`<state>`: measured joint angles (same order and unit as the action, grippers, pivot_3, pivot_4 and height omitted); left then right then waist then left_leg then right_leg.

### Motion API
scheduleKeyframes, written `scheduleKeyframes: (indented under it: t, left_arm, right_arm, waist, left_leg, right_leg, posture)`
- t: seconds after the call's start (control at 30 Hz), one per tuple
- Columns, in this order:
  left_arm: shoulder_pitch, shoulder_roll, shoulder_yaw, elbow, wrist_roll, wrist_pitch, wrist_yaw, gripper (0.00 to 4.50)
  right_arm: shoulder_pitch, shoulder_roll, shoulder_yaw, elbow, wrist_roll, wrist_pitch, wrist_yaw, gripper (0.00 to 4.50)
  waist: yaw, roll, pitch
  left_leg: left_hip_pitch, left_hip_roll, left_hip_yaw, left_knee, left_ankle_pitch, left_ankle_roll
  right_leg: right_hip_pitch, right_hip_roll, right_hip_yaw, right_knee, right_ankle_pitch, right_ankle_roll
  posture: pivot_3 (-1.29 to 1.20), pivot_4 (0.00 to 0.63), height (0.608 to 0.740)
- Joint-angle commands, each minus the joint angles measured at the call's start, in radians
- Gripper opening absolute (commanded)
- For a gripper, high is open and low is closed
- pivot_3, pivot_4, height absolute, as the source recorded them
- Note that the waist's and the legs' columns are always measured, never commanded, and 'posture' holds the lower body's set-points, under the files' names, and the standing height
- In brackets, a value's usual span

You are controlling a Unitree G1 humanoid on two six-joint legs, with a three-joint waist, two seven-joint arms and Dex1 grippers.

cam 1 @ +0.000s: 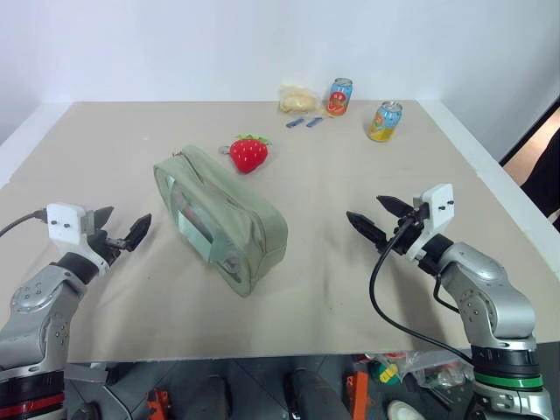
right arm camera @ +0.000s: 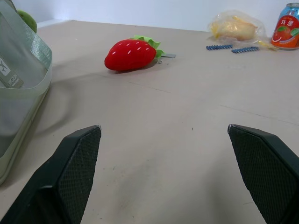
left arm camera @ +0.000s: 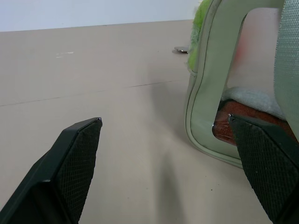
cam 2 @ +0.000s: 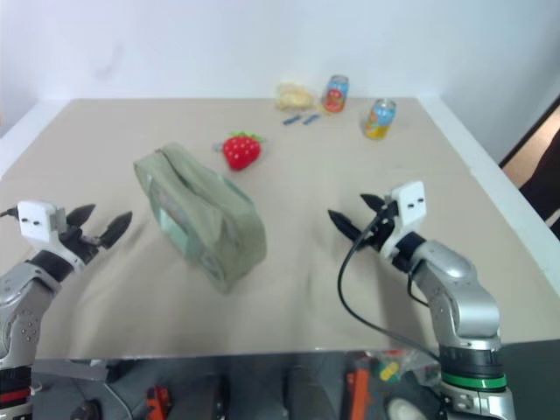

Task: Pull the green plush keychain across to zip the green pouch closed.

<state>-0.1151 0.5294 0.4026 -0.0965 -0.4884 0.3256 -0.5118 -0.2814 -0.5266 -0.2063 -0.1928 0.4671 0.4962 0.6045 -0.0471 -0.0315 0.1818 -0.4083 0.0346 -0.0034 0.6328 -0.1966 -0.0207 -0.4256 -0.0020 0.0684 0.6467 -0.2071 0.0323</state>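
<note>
- Near the table's (cam 1: 105, 140) middle lies the green pouch (cam 1: 223, 219), untouched.
- Left gripper (cam 1: 122, 230) and right gripper (cam 1: 378, 217) flank it, both spread wide, empty.
- Green plush keychain (left arm camera: 198, 21) peeks behind the pouch's end.

The green pouch (cam 1: 223, 214) is matt sage cloth with stitched piping along its edges; its side window (cam 1: 194, 223) is clear, slightly glossy plastic, and a woven webbing strap (left arm camera: 288, 56) crosses it in the left wrist view; the green plush keychain (left arm camera: 198, 28) at its end is fuzzy lime pile; the strawberry plush (cam 1: 249, 153), at about one o'clock from the pouch, is soft red fabric with felt-like green leaves; the worktop (cam 1: 350, 289) is a matt beige sheet, smooth with faint creases; both cans (cam 1: 385, 121) are shiny printed metal; the bag (right arm camera: 233, 27) beside them is crinkled clear film; the fingers (right arm camera: 74, 172) carry black pads with a fine rough mesh texture.
</note>
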Motion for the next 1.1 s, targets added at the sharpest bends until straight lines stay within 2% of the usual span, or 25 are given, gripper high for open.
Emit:
scheduleKeyframes:
  t: [0.03, 0.43, 0.6, 0.73, 0.87, 1.0, 1.1]
  left_arm:
    - [-0.002, 0.013, 0.015, -0.036, -0.004, -0.006, 0.0, 4.47]
    - [-0.008, 0.028, 0.024, -0.098, -0.086, 0.013, -0.071, 4.47]
    - [-0.025, 0.137, 0.086, -0.198, -0.302, 0.136, -0.216, 4.47]
    - [-0.015, 0.288, 0.099, -0.372, -0.509, 0.285, -0.327, 4.47]
    - [0.058, 0.376, 0.137, -0.472, -0.629, 0.373, -0.375, 4.47]
    - [0.138, 0.4, 0.137, -0.538, -0.643, 0.387, -0.409, 4.47]
    - [0.149, 0.401, 0.117, -0.532, -0.614, 0.373, -0.432, 4.47]
  right_arm:
    - [-0.024, -0.007, -0.017, 0.009, -0.002, -0.044, 0.013, 4.5]
    - [-0.02, -0.006, -0.01, 0.049, -0.005, -0.099, 0.053, 4.5]
    - [-0.033, -0.011, -0.014, 0.042, 0.007, -0.08, 0.056, 4.5]
    - [-0.078, -0.017, -0.016, 0.013, 0.054, -0.003, 0.047, 4.5]
    - [-0.159, -0.032, 0.011, -0.046, 0.113, 0.083, 0.07, 4.5]
    - [-0.279, -0.016, 0.09, -0.189, 0.28, 0.303, 0.062, 4.5]
    - [-0.307, 0.001, 0.188, -0.279, 0.319, 0.386, 0.06, 4.5]
  waist:
    - [0.0, 0.0, 0.0]
    - [0.0, 0.0, 0.0]
    - [0.0, -0.002, 0.001]
    - [-0.001, -0.002, 0.001]
    - [-0.005, -0.001, 0.002]
    - [-0.008, 0.0, 0.002]
    - [-0.004, -0.002, 0.002]
  left_leg:
    - [0.0, 0.0, 0.0, 0.0, 0.0, 0.0]
    - [0.0, 0.0, 0.0, 0.0, 0.0, 0.0]
    - [0.0, 0.001, 0.0, 0.0, 0.0, 0.0]
    - [-0.001, 0.001, 0.001, 0.0, 0.0, 0.0]
    - [0.0, 0.002, 0.003, 0.0, -0.001, 0.0]
    - [-0.001, 0.005, 0.004, -0.002, -0.001, 0.0]
    - [-0.002, 0.01, 0.003, -0.003, -0.002, 0.0]
  right_leg:
    - [0.0, 0.0, 0.0, 0.0, 0.0, 0.0]
    - [0.0, 0.0, 0.0, 0.0, 0.0, 0.0]
    - [-0.001, 0.001, 0.0, 0.0, 0.0, 0.0]
    - [-0.001, 0.0, 0.0, 0.0, 0.0, -0.001]
    - [-0.002, 0.0, 0.002, 0.0, 0.0, -0.001]
    - [-0.007, 0.003, 0.003, 0.0, -0.001, -0.002]
    - [-0.008, 0.01, 0.002, 0.001, -0.002, -0.005]
  posture:
    - [0.0, 0.15, 0.74]
    - [0.0, 0.15, 0.74]
    - [0.0, 0.15, 0.74]
    - [0.0, 0.15, 0.74]
    - [0.0, 0.15, 0.74]
    - [0.0, 0.15, 0.74]
    - [0.0, 0.15, 0.74]
